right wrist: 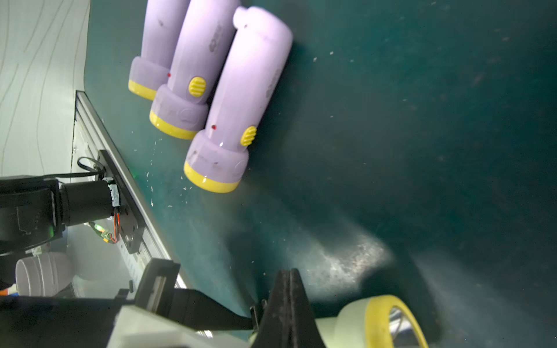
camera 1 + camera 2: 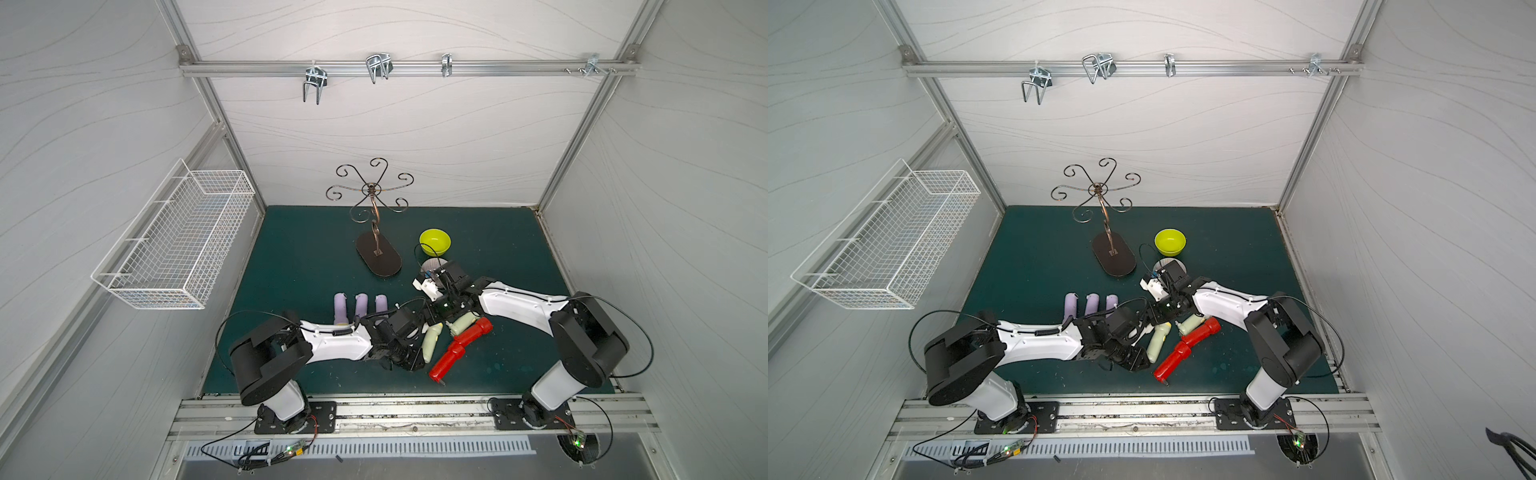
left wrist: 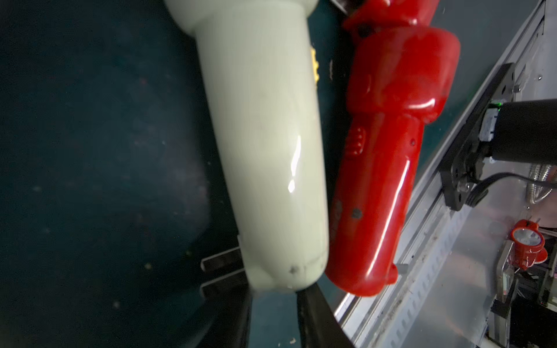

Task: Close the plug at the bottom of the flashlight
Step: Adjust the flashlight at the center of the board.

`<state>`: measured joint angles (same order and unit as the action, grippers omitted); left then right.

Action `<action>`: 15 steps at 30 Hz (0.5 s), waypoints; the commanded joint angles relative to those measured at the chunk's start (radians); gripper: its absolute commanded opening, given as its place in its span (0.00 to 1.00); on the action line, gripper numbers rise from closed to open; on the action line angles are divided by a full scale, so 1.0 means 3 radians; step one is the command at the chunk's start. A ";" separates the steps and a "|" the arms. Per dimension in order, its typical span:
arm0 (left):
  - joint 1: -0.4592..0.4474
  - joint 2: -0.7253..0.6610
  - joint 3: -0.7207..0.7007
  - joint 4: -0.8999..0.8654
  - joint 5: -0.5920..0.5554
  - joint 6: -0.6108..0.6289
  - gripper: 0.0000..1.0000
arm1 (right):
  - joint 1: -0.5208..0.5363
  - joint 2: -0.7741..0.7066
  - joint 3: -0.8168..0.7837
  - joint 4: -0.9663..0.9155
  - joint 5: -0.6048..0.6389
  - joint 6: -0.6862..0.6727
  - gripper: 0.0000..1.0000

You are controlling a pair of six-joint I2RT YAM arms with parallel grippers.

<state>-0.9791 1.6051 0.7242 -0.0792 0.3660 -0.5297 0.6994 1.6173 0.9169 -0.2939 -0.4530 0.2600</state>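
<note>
Cream flashlight (image 3: 265, 150) (yellow switch, yellow rim); red flashlight (image 3: 385, 180), glossy; three lilac flashlights (image 1: 235, 105), yellow-rimmed; dark green desk (image 1: 422, 120); lime bowl (image 2: 434, 242).

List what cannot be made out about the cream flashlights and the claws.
Plug: in both top views, hidden under the left claw.
Left claw's grip: left wrist view, fingers cut off by the edge below the tips.
Flashlight head: left wrist view, cut off by the edge.
Flashlight body: right wrist view, behind the shut right claw.

Bowl (image 2: 435, 241) sits right of stand (image 2: 378, 259), w/ three flashlights (image 2: 361, 304) in a row nearer the arms, basket (image 2: 178, 249) on left wall.
</note>
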 commanded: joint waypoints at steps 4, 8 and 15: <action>0.0228 0.0273 0.0385 0.0274 0.0074 0.0027 0.29 | -0.0238 -0.0017 -0.0103 -0.0053 -0.0050 -0.0019 0.00; 0.0401 0.0385 0.0535 0.0240 0.0089 0.0068 0.29 | -0.0304 -0.0072 -0.0140 -0.0056 0.0022 -0.0022 0.00; 0.0676 0.0299 0.0679 0.0060 0.0014 0.0180 0.30 | -0.0348 -0.0078 -0.0156 -0.0095 0.0059 -0.0018 0.00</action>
<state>-0.8001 1.7138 0.8871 -0.0483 0.3801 -0.5053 0.6006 1.6165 0.8822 -0.2996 -0.4419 0.2615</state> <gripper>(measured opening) 0.297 0.048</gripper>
